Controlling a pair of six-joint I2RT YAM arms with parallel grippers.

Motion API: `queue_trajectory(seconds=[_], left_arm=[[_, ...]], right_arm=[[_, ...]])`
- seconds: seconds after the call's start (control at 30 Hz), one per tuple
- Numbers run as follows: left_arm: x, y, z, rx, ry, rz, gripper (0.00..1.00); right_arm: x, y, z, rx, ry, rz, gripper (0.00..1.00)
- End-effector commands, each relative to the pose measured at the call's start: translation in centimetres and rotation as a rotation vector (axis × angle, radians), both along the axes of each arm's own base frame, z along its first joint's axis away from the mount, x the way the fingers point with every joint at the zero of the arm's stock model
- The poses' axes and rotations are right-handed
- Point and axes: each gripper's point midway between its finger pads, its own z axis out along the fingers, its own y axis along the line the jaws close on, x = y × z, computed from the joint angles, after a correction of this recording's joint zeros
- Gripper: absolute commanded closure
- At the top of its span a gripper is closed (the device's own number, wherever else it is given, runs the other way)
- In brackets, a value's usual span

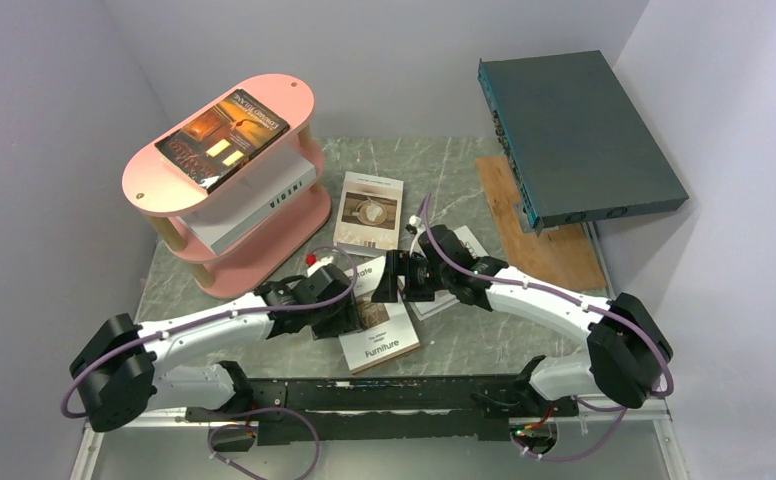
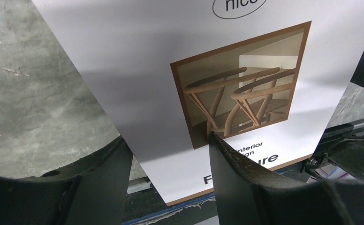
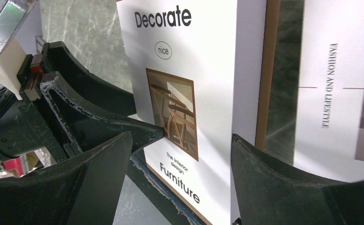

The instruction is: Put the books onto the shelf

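Here the left claw stands apart, one finger lying on the cover of the Furniture book, the other just off its edge; whether it grips the book or merely touches it I cannot tell. The right claw is spread too, its fingers straddling the book from the opposite side and gripping it. The book is held up off the surface between the two claws, its long axis running away from the arm bases, slightly skewed. The shelf stands at the far left, so the left arm is nearer; an orange book lies on its top tier.
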Motion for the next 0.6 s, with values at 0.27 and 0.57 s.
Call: queue_trajectory(seconds=[0.27, 0.57], left_arm=[[4.4, -9.7, 8.5, -0.307, -0.200, -0.141, 0.43], [5.9, -12.8, 10.3, -0.360, -0.228, -0.189, 0.43]], right_arm=[[0.5, 4.1, 13.9, 0.349, -0.258, 0.115, 0.23], [1.6, 3.1, 14.5, 0.318, -0.304, 0.068, 0.23]])
